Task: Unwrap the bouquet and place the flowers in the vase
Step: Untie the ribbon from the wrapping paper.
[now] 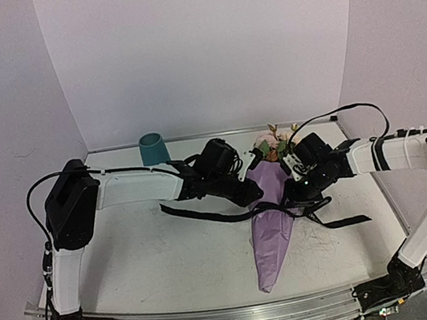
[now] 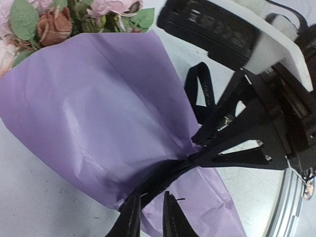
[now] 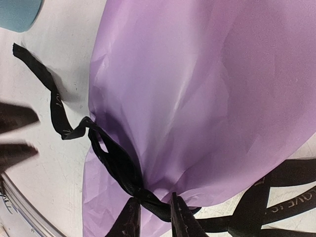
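**A:** From above, where is the bouquet [image 1: 273,228]?

**B:** It lies flat on the table [image 1: 165,265], between the two pincers. The left pincer [image 1: 256,194] is at one side of its tied waist and the right pincer [image 1: 295,192] is at the other side. The flowers [image 1: 273,147] lie beyond both pincers, and the pointed end of the cone lies on the near side of them. The vase [image 1: 153,148] stands upright beyond the left pincer and to its left, well apart from it.

**A:** And what does the left wrist camera show?

**B:** The left pincer [image 2: 150,200] is just at the black ribbon [image 2: 203,88], where the ribbon squeezes the lilac paper [image 2: 98,113]. Its fingers stand a little apart and paper shows in the gap. Whether they pinch the ribbon I cannot tell. The right pincer [image 2: 192,149] meets the same waist from the opposite side. The flowers [image 2: 54,24] are ahead of the left pincer, to the upper left.

**A:** And the right wrist camera?

**B:** The right pincer [image 3: 154,202] is open at the black ribbon [image 3: 111,158] by the knot, and the band passes between its fingers. The lilac paper [image 3: 197,98] spreads out ahead of it. Only an edge of the vase [image 3: 17,12] shows, far to the upper left. The left pincer [image 3: 35,133] is a blur at the left side, apart from the ribbon.
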{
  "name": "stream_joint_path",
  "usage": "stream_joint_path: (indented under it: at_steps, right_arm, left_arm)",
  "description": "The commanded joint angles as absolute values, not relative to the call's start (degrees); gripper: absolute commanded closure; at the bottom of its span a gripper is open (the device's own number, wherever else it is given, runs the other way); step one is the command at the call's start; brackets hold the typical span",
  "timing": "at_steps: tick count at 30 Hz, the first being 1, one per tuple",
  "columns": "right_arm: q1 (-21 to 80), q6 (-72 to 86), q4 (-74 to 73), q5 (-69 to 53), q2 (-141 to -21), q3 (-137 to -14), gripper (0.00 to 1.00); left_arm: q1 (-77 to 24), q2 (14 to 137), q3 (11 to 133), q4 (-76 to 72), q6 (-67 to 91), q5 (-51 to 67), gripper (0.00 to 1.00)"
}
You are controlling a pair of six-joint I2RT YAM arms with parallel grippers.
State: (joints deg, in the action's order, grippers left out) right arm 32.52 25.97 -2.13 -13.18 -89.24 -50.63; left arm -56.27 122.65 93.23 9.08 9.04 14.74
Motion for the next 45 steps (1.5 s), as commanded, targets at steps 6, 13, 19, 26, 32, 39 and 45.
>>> stream_joint_path:
  at_steps: [6,13,19,26,32,39,45]
  right_arm:
    - [32.61,25.13,-4.74,-14.31,-86.58,-50.35,0.76]
    - [32.61,25.04,-4.87,-14.68,-86.31,-50.13,0.76]
    - [32.61,25.02,-5.01,-14.75,-85.91,-49.87,0.76]
    - [32.61,25.30,-5.10,-14.80,-85.78,-49.57,0.76]
    - [32.61,25.31,-5.22,-14.70,-85.84,-49.90,0.76]
    - [32.61,25.42,-5.42,-14.44,-85.96,-50.09,0.76]
    - [32.61,25.29,-5.71,-14.16,-86.04,-49.77,0.76]
  left_arm:
    - [-56.51,122.93,94.71,8.39,9.42,23.77,0.92]
    - [-56.55,124.61,94.63,8.52,9.35,26.20,0.95]
    - [-56.51,125.89,94.77,8.62,8.75,26.03,0.93]
    - [-56.51,128.06,96.32,8.71,6.93,24.15,0.84]
    - [-56.50,130.39,99.26,9.86,5.32,23.91,0.79]
    - [-56.51,132.34,101.27,10.10,5.22,23.50,0.75]
    - [-56.51,132.68,102.04,10.16,4.54,21.59,0.67]
